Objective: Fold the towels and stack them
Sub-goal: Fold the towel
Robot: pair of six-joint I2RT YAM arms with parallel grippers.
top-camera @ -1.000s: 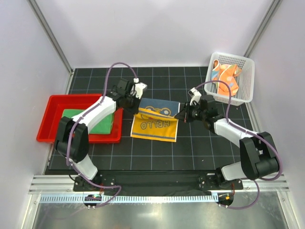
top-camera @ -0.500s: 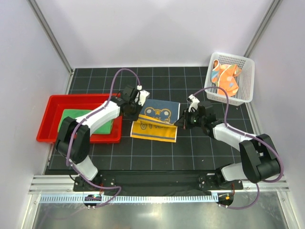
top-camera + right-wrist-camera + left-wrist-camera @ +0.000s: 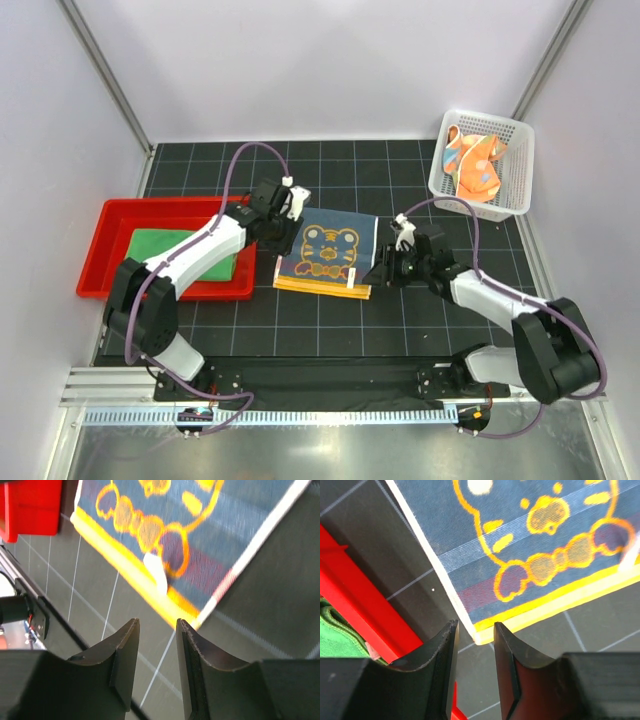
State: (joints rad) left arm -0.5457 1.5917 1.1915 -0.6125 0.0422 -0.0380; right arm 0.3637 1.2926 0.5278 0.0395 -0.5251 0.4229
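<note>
Seen from above, a dark mat (image 3: 400, 320) with a pale grid covers the table, and two black and white arms reach across it from the near edge.

The dark blue towel (image 3: 325, 255) lies flat in the middle of the mat, between the two arms. Its orange tiger cartoon faces up, and a yellow-orange band runs along its near edge.

The left gripper (image 3: 281, 232) sits at the towel's left side, close to the near left corner. In its wrist view, the left gripper (image 3: 475, 626) has its two black fingers a small way apart with nothing between them. The corner of the towel (image 3: 530, 540) lies flat on the mat just beyond the tips.

The right gripper (image 3: 383, 268) sits at the towel's near right corner. In its wrist view, the right gripper (image 3: 157, 622) is likewise parted a little and holds nothing. The towel's corner (image 3: 200, 530) rests on the mat just ahead of the tips, with a small white tag (image 3: 157, 575) near the yellow band.

To the left, the green towel (image 3: 185, 252) lies folded inside a red tray (image 3: 100, 250). At the far right, the orange towel (image 3: 470, 165) sits crumpled in a white mesh basket (image 3: 478, 205).
</note>
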